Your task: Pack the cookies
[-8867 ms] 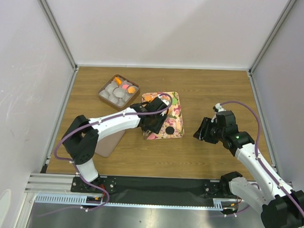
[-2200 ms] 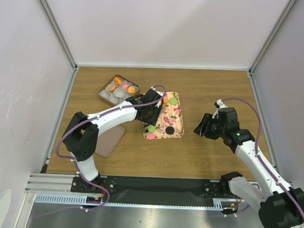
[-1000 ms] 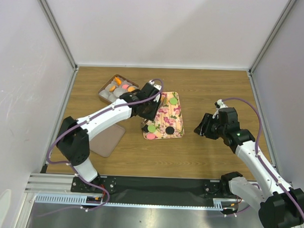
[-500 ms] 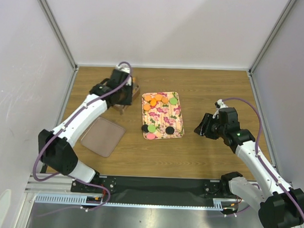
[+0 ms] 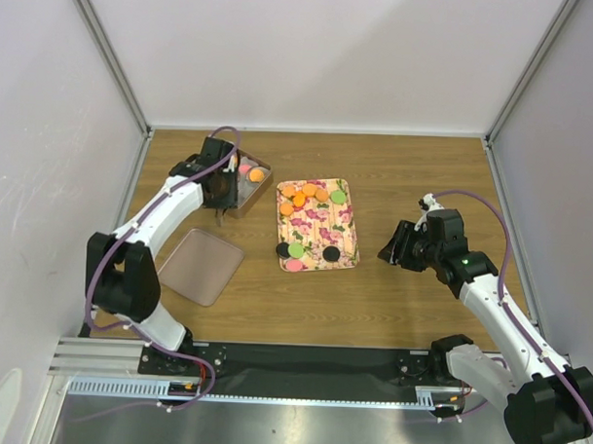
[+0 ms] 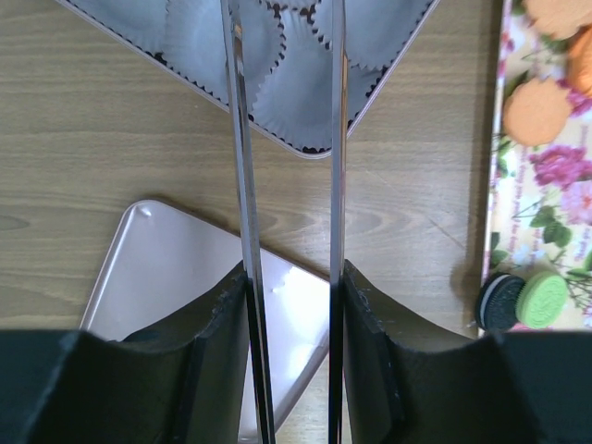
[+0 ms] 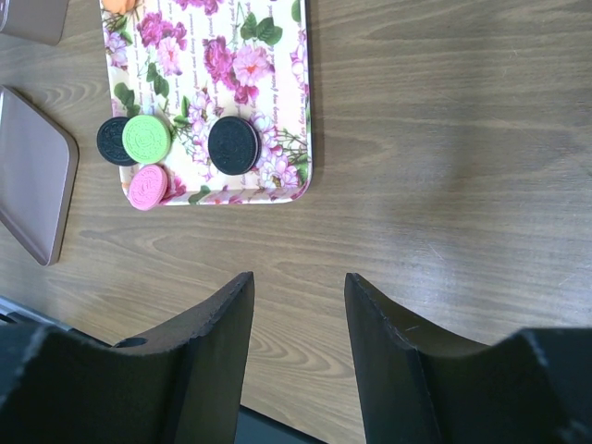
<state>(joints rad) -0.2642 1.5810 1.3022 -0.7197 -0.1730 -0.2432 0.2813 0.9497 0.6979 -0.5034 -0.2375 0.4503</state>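
Observation:
The cookies lie on the floral tray (image 5: 321,223): orange ones (image 5: 302,196) and a green one at its far end, then black, green (image 5: 296,249) and pink ones at its near end. A pink and an orange cookie (image 5: 256,174) sit in the brown box (image 5: 254,193) among white paper cups (image 6: 296,83). My left gripper (image 5: 220,190) hangs over that box, shut on metal tongs (image 6: 239,139). The tongs' blades reach over the cups and their tips are out of view. My right gripper (image 7: 298,287) stands open over bare table, right of the tray, holding nothing.
The box's brown lid (image 5: 199,265) lies flat on the table, near and left of the tray. In the right wrist view the black cookie (image 7: 233,144) and the pink one (image 7: 147,186) sit near the tray's closest edge. White walls enclose the table on three sides.
My left arm has swung from above the floral tray to the brown box at the back left, uncovering the tray. My right arm has not moved.

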